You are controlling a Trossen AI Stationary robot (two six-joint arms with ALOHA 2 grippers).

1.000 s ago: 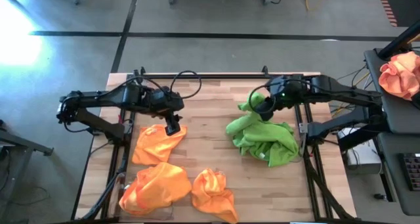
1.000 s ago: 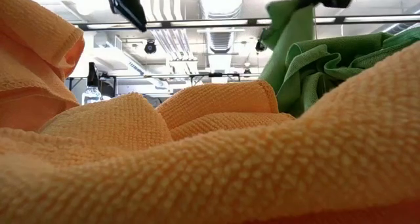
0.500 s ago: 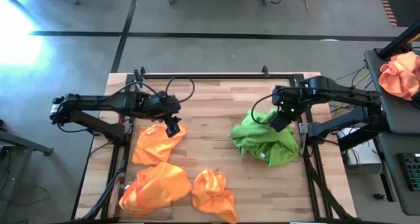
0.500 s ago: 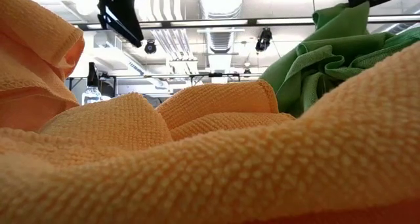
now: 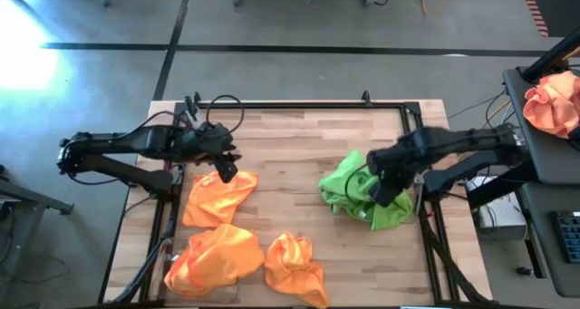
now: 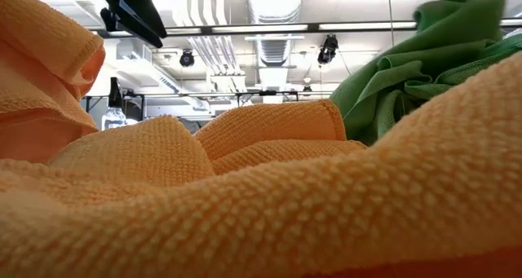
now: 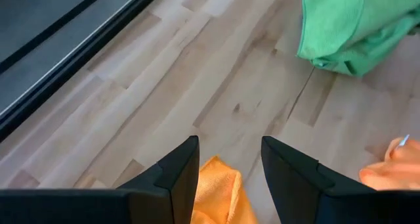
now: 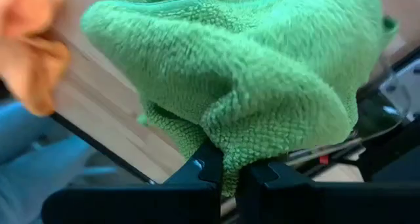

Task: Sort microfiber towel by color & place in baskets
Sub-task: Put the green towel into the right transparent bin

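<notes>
Right tool (image 5: 379,193): clamped on a fold of green towel (image 5: 362,187), over the green heap near the worktop's right edge; pinched cloth plain in the right wrist view (image 8: 226,86).
Left tool (image 5: 227,174): fingers (image 7: 177,175) parted, nothing between them, hovering well above the far corner of an orange towel (image 5: 217,198) near the left edge.
Green side: all green cloth gathered in one pile at the right edge, well apart from the orange.
Orange side: three orange cloths on the left half — flat one by the left edge, a crumpled one (image 5: 213,257) at the near left corner, a smaller bundle (image 5: 292,266) along the near edge.
Baskets: cannot make out any clear bin on the worktop (image 5: 290,155) from above; possibly hidden under the piles, cannot tell.
Low view: swamped by orange cloth (image 6: 269,221) right up close, green behind it on the right.
Progress: colours look separated left and right; probably late in the sorting.
Left to do: settle the held green piece on its pile; orange bundles maybe need tidying.
</notes>
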